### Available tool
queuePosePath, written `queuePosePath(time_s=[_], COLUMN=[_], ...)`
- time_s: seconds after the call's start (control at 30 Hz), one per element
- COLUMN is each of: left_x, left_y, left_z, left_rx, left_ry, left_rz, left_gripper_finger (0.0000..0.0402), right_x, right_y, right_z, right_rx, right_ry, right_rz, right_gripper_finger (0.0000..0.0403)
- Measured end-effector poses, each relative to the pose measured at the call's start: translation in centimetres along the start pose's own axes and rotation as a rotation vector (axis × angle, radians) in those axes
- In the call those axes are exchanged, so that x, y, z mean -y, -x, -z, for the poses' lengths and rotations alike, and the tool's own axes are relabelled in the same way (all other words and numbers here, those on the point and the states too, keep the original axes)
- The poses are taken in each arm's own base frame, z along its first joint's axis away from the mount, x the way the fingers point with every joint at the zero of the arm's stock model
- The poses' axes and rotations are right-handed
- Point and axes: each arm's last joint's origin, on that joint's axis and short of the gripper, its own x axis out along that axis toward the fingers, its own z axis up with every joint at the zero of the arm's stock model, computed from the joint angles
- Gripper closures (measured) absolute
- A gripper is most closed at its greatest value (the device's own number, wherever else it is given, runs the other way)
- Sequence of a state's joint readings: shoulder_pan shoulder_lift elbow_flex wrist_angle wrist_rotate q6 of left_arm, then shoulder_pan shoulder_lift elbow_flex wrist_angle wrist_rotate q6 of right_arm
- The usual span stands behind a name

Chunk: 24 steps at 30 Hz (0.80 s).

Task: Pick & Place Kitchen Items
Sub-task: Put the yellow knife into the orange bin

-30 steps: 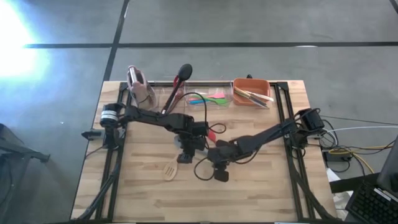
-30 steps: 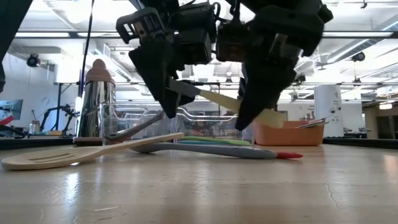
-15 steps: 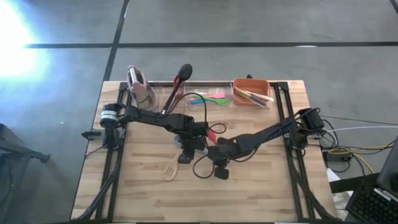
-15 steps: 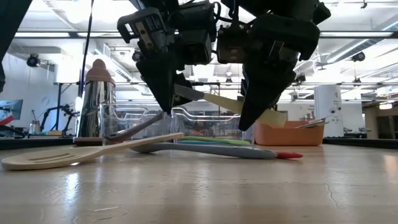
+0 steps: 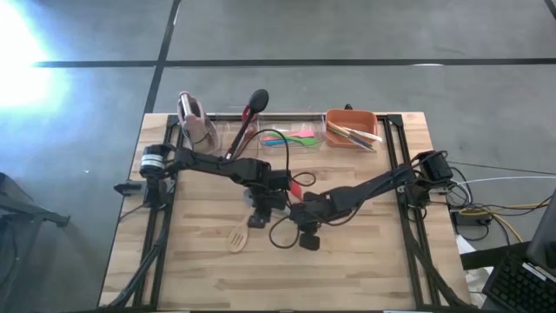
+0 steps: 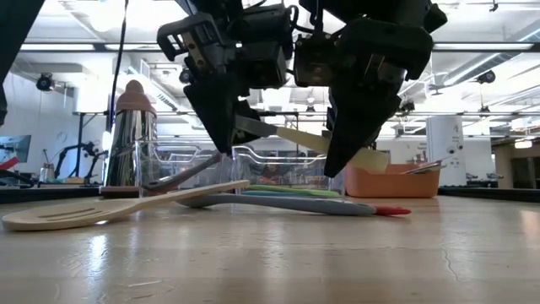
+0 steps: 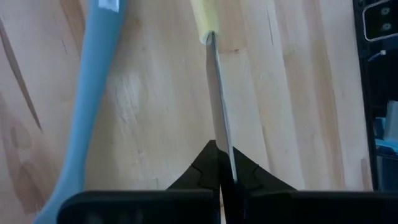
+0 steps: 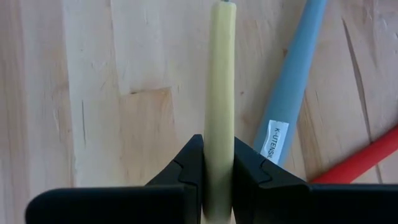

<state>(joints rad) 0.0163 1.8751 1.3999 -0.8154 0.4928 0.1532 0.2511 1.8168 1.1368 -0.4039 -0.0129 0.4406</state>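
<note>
While both arms meet above the middle of the worktop [image 5: 200, 269], a pale-handled knife [image 6: 312, 142] hangs between them, clear of the wood. Left tool [image 7: 222, 163] is clamped on the blade, right tool [image 8: 218, 163] is clamped on the yellow handle. Just below lies a blue spatula [image 6: 287, 203] with a red one [image 8: 357, 163] beside it, and a wooden spatula [image 6: 110, 209] rests nearby.

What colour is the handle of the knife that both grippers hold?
Pale yellow. The knife handle shows best in the right wrist view, between the right gripper fingers.
</note>
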Motion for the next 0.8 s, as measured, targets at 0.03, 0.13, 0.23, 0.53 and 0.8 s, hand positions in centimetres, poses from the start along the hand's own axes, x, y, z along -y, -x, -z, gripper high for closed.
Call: queuePosePath(time_s=[0.03,0.13,0.23,0.53,0.8], left_x=[0.0,0.0,0.2,0.3,0.3], left_y=[0.2,0.6,0.6,0.7,1.4], left_z=[0.1,-0.1,-0.1,-0.4,-1.0], left_rx=[-0.005,-0.002,-0.004,0.005,0.020], left_ry=[0.005,0.011,-0.015,-0.040,-0.044], left_rz=[0.004,0.005,0.006,-0.018,-0.075], left_gripper_finger=[0.0399,0.0390,0.0376,0.0335,0.0390], right_x=[0.0,0.0,0.0,0.1,0.1], right_y=[0.0,0.0,0.0,0.0,0.0], right_z=[0.0,0.1,0.1,0.2,0.2], right_rx=[0.000,-0.008,-0.016,-0.022,-0.024], right_ry=[0.000,0.001,0.006,0.006,-0.015], right_rz=[-0.004,-0.001,-0.004,-0.009,-0.013], right_gripper_finger=[0.0369,0.0369,0.0369,0.0369,0.0369])
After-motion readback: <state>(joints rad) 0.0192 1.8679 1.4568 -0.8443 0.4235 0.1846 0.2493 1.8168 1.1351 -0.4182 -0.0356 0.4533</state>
